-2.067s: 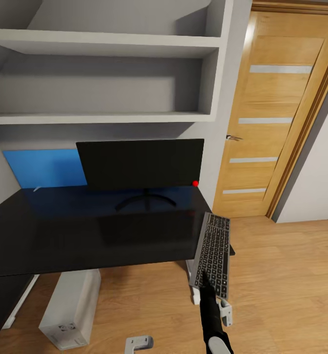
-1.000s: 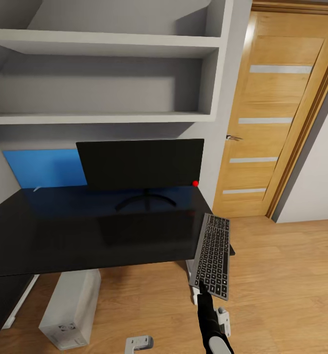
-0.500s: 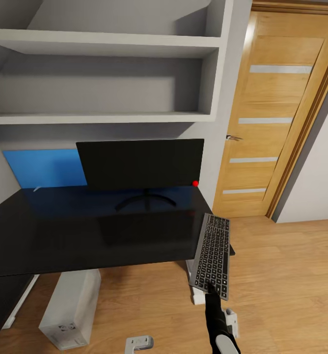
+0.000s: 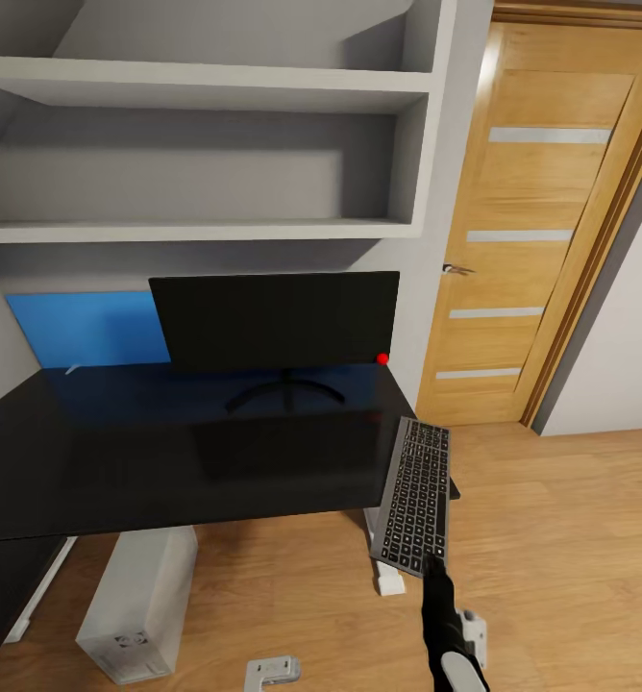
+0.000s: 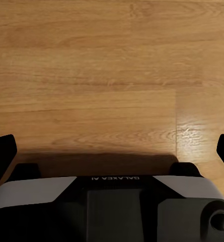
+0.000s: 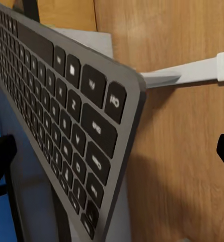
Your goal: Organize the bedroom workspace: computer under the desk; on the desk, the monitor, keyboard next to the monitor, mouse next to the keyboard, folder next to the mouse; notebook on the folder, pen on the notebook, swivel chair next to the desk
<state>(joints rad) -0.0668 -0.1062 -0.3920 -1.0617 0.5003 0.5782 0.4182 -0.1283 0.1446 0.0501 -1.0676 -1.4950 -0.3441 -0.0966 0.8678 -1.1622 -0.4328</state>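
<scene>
The dark grey keyboard (image 4: 415, 498) lies lengthwise at the right end of the black desk (image 4: 167, 442), its near end hanging over the edge. My right gripper (image 4: 436, 572) is open just short of that near end, touching nothing. In the right wrist view the keyboard (image 6: 66, 116) runs away ahead of the right gripper (image 6: 112, 156), whose fingertips (image 6: 1, 159) stand wide apart. The black monitor (image 4: 278, 322) stands at the desk's back. The pale grey computer (image 4: 138, 601) stands on the floor under the desk. My left gripper (image 5: 112, 151) is open over bare wood floor.
Grey wall shelves (image 4: 206, 144) hang above the desk and a blue back panel (image 4: 86, 327) stands behind it. A wooden door (image 4: 523, 221) is at the right, with open wood floor (image 4: 571, 538) before it. A white desk leg (image 4: 388, 577) is below the keyboard.
My right arm has drawn back from the keyboard's near end toward the lower right. The keyboard has stayed on the desk edge.
</scene>
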